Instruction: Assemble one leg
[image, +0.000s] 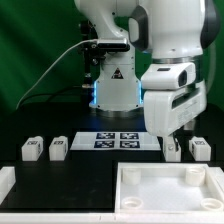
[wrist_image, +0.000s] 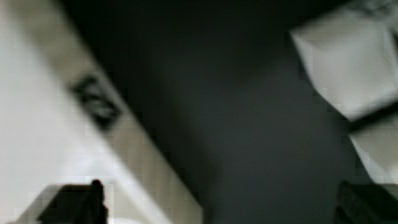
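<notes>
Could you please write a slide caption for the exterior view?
Panda arm's open claw hangs in front of one leg beside the marker board, white panel in foreground.

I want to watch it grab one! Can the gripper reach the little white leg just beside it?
Probably yes. The gripper hangs open just in front of the leg, with nothing between them. The neighbour leg stands apart, toward the exterior view's right, so there seems to be room to come down around it.

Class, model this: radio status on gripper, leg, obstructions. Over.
Gripper open, empty, low over the table. Nearest leg just beside it, not gripped. White panel close by; no blockage seen.
</notes>
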